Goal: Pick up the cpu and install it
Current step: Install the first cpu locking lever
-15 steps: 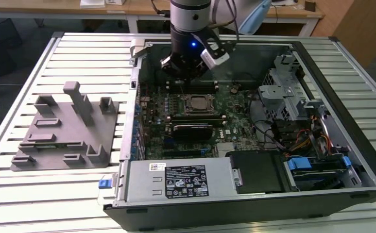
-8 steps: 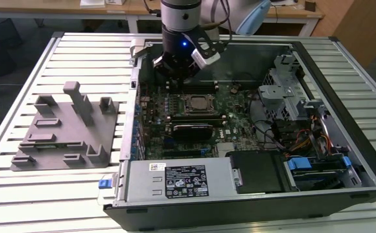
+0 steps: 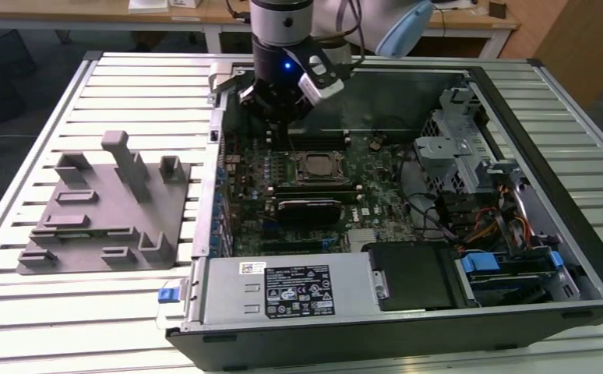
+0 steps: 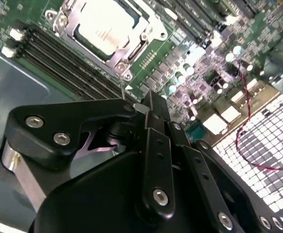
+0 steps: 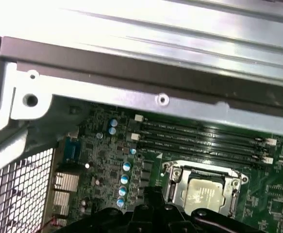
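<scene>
Hovering over the open computer case (image 3: 551, 234), with one cpu (image 4: 107, 26) already seated in its socket.

I see my gripper (image 3: 273, 105) hanging above the motherboard (image 3: 379, 199), beside the socket frame (image 5: 204, 187) toward the exterior view's top-left; it is clenched. The cpu is square, so no long axis. I count one cpu, one gripper, more than four memory slots (image 5: 204, 138), one grey fixture (image 3: 104, 210) outside the case.

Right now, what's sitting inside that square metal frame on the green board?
The cpu, pale silver top up, lies in the socket frame. Whatever is beneath it is covered. The gripper hangs above the board nearby.
</scene>
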